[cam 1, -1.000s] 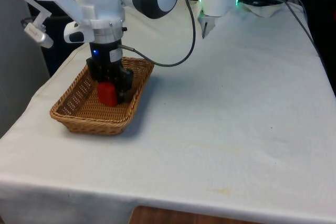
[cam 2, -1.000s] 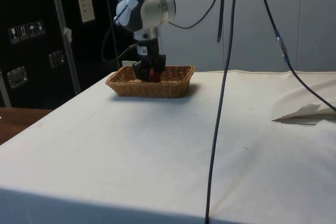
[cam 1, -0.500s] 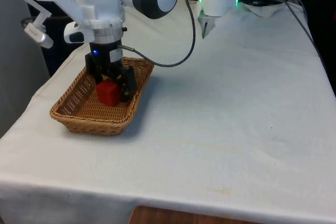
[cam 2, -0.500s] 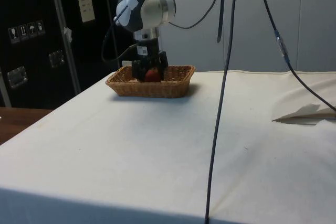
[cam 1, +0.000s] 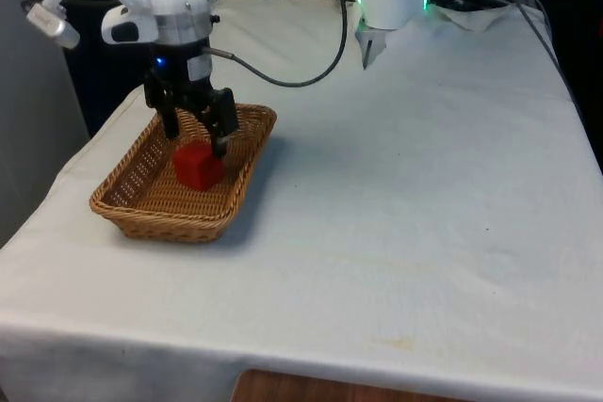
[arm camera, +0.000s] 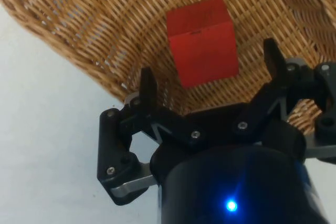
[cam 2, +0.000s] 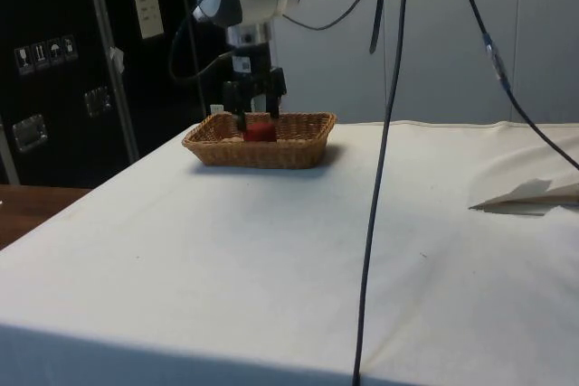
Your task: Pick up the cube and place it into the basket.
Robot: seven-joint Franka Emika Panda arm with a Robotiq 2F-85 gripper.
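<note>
My black two-finger claw [cam 1: 196, 129] hangs above the shallow oblong woven wicker basket [cam 1: 122, 202], fingers spread wide and holding nothing. The small red cube [cam 1: 197, 166] sits on the basket floor, directly below the claw and clear of both fingers; the wrist view has the cube [arm camera: 201, 39] flat on the weave with a gap between it and each fingertip [arm camera: 147, 81].

The basket stands near the counter's edge on the front view's left, white cloth [cam 1: 405, 185] under it. In the side view the cube [cam 2: 261, 130] peeks red over the basket rim [cam 2: 298, 118], claw [cam 2: 254, 108] just above it.

Step in hand, as I judge it: release is done, what's left is the retreat. To do it well: go straight up, keep fingers apart, no sideways drift so I don't clip the rim or nudge the cube. The cable [cam 1: 283, 82] loops near the basket's far end, so watch that it doesn't snag the wicker.

Basket contents: the one red cube, nothing else visible in it. Task looks as good as complete
</note>
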